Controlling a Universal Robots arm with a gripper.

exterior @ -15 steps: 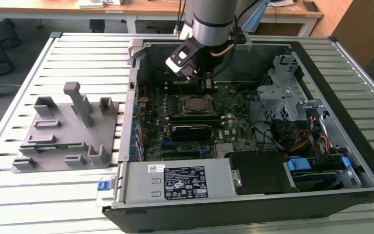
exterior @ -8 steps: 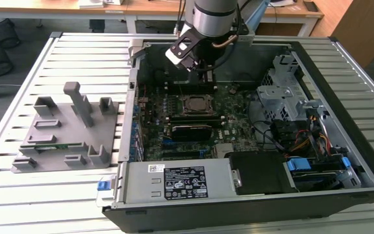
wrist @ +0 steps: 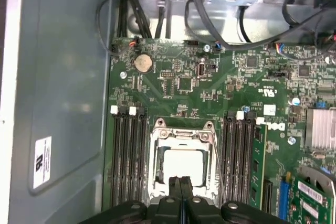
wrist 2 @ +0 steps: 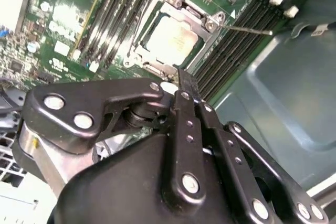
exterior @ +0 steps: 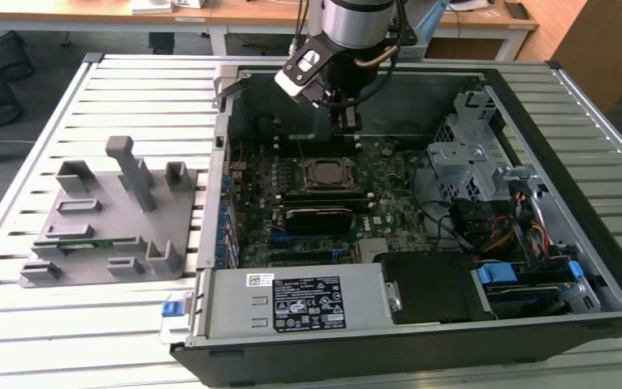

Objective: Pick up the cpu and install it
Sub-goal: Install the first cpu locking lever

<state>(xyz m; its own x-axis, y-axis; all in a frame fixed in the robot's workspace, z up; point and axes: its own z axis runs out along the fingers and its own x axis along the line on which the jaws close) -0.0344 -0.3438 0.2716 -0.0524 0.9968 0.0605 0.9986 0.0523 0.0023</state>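
The cpu point(wrist: 181, 162), a small square chip with a shiny silver top, lies flat inside the metal frame of the motherboard socket point(wrist: 156, 145). It shows in both wrist views point(wrist 2: 173, 38) and, from outside, in the middle of the open computer case point(exterior: 324, 173). My gripper point(wrist: 181, 183) hangs just above the board at the socket's edge, its two dark fingers pressed together with nothing between them. In the exterior view the gripper point(exterior: 343, 130) stands over the far side of the socket. From the second wrist view the fingertips point(wrist 2: 185, 80) end a short way from the chip.
Memory slots flank the socket, one with a green stick point(wrist: 260, 166). Cables point(wrist: 210, 19) and a drive cage point(exterior: 473, 154) crowd the case's right in the exterior view. A power supply point(exterior: 300, 304) sits near the front. A grey fixture point(exterior: 106, 219) stands on the slatted table point(exterior: 30, 348).
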